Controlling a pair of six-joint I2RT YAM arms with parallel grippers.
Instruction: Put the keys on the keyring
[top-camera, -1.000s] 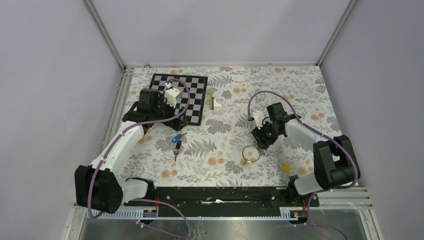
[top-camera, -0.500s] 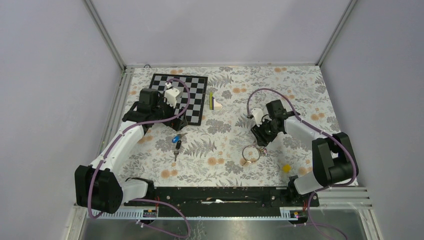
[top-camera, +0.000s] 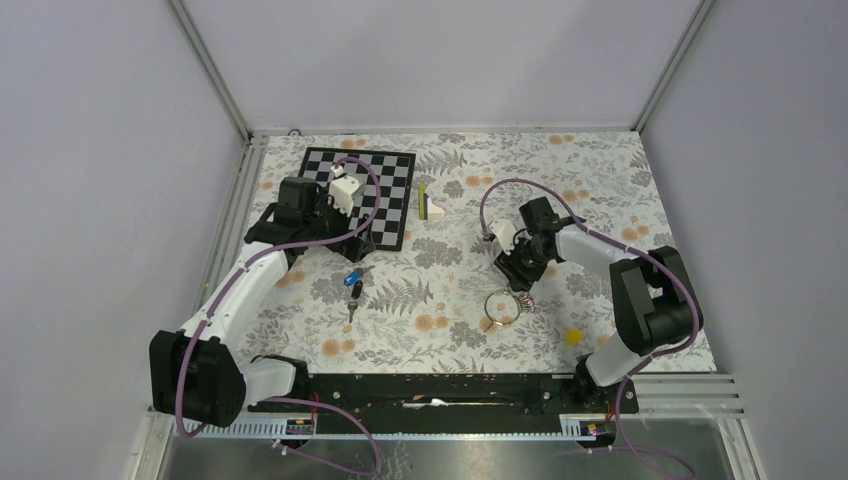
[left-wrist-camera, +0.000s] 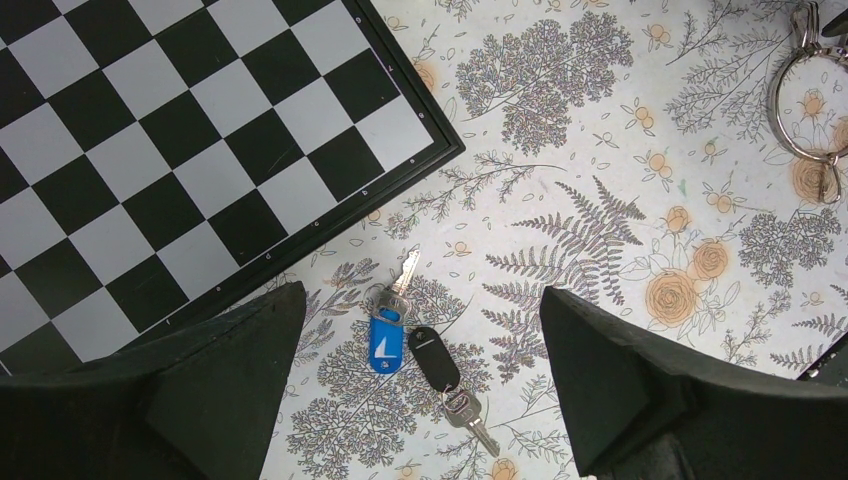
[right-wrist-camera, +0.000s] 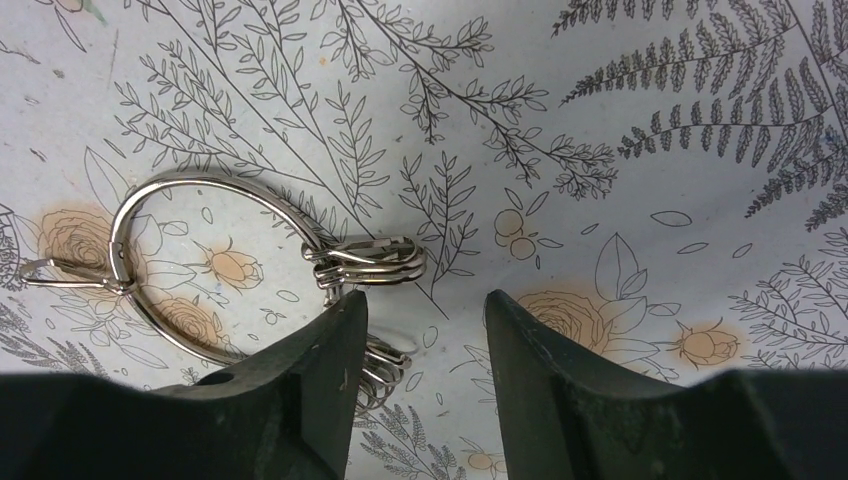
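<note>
Your bench (top-camera: 600, 170) is covered in a white print of grey ferns and orange roses. Plain lilac-grey walls (top-camera: 440, 60) close you in on three sides, joined at the corners by slanting aluminium posts (top-camera: 210, 70). The light is soft and even.

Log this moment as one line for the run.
left tool: open, above keys | right tool: open, at keyring | keys: not yet on keyring
</note>
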